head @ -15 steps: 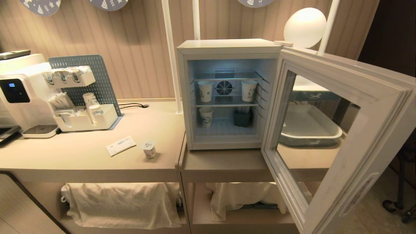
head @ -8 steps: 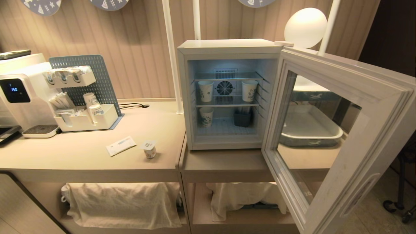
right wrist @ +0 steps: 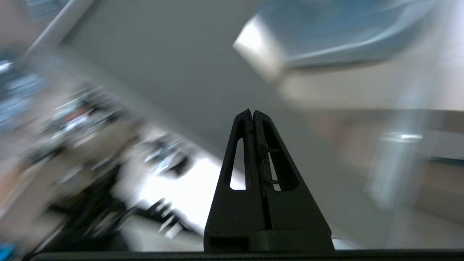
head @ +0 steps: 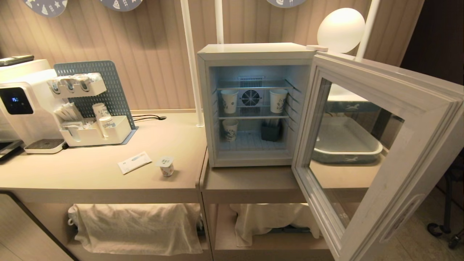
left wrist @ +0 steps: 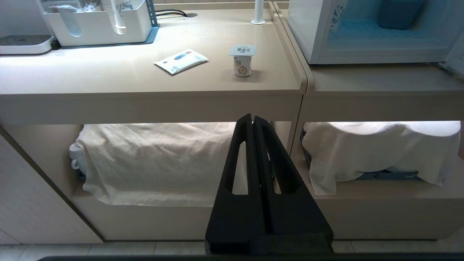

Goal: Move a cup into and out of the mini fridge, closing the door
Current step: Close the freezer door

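The cup (head: 166, 166), a short white pot with a flat lid, stands on the left counter near its right edge; the left wrist view shows the cup (left wrist: 242, 60) too. The white mini fridge (head: 253, 50) stands on the right counter, lit inside. Its door (head: 395, 108) is swung wide open to the right. My left gripper (left wrist: 253, 119) hangs shut and empty in front of the counter. My right gripper (right wrist: 252, 113) is shut and empty, in front of a smeared background. Neither arm shows in the head view.
Three tall paper cups (head: 229, 101) and a dark box (head: 270, 131) sit on the fridge's wire shelves. A flat white packet (head: 134, 162) lies left of the cup. A drinks machine (head: 21, 108) and a cup organiser (head: 94, 127) stand at the far left. Cloth-covered items (head: 137, 226) fill the lower shelves.
The counter, cup, fridge and door look the same across the head view frames. Only the drinks machine's display reading changes.
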Controlling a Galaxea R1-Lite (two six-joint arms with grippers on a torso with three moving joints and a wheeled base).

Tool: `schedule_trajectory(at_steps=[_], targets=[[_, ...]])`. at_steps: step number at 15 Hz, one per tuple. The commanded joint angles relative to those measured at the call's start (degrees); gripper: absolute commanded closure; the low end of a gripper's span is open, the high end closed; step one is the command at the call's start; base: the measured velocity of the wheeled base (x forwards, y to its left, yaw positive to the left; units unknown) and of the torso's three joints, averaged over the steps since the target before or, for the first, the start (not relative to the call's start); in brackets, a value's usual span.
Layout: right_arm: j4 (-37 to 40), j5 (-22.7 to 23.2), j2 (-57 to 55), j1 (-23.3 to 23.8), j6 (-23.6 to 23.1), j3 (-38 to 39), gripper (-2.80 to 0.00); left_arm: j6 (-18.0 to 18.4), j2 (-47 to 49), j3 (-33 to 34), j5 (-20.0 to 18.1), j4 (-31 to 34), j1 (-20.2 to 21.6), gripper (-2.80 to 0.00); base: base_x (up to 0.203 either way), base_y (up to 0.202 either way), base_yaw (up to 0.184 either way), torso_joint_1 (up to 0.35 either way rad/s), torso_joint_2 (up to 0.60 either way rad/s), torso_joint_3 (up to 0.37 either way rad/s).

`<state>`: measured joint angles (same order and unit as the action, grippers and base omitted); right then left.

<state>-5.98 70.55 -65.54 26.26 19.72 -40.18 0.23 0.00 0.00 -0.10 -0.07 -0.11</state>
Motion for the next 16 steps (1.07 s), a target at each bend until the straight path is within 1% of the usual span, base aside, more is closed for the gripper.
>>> schedule_trajectory(at_steps=[1, 3, 6, 8, 9, 10, 12, 13, 16], targets=[[-2.32, 17.12, -2.91, 2.73, 0.08, 2.86, 0.00, -0.05, 0.00, 0.00, 0.01, -0.01, 0.02, 0.00, 0.000, 0.000, 0.000, 0.000, 0.00, 0.000], [-4.03, 17.12, -3.14, 1.84, 0.18, 4.74, 0.00, -0.06, 0.02, 0.00, 0.01, -0.01, 0.02, 0.00, 0.000, 0.000, 0.000, 0.000, 0.00, 0.000], [-4.04, 17.12, -3.67, -0.83, 0.37, 4.63, 0.00, -0.14, 0.00, 0.00, 0.01, -0.01, 0.02, 0.00, 0.000, 0.000, 0.000, 0.000, 0.00, 0.000], [-3.87, 17.12, -3.92, -5.05, 0.49, 3.63, 0.00, -0.14, 0.00, 0.00, 0.01, -0.01, 0.02, 0.00, 0.000, 0.000, 0.000, 0.000, 0.00, 0.000], [-3.83, 16.44, -4.10, -8.38, 0.68, 2.96, 0.00, -0.14, 0.00, 0.00, 0.01, -0.01, 0.02, 0.00, 0.000, 0.000, 0.000, 0.000, 0.00, 0.000], [-3.84, 12.21, -4.50, -12.40, 1.07, 2.23, 0.00, -0.14, 0.00, 0.00, 0.01, -0.01, 0.02, 0.00, 0.000, 0.000, 0.000, 0.000, 0.00, 0.000], [-3.95, -1.68, -6.59, -21.62, 2.74, -0.47, 0.00, -0.23, 0.05, 0.00, 0.01, -0.01, 0.02, 0.00, 0.000, 0.000, 0.000, 0.000, 0.00, 0.000], [-4.01, -6.23, -8.37, -24.98, 3.54, -2.54, 0.00, -0.32, 0.00, 0.00, 0.01, -0.01, 0.02, 0.00, 0.000, 0.000, 0.000, 0.000, 0.00, 0.000], [-4.04, -13.22, -13.51, -31.43, 4.63, -9.06, 0.00, -0.32, 0.09, 0.00, 0.01, -0.01, 0.02, 0.00, 0.000, 0.000, 0.000, 0.000, 0.00, 0.000]])
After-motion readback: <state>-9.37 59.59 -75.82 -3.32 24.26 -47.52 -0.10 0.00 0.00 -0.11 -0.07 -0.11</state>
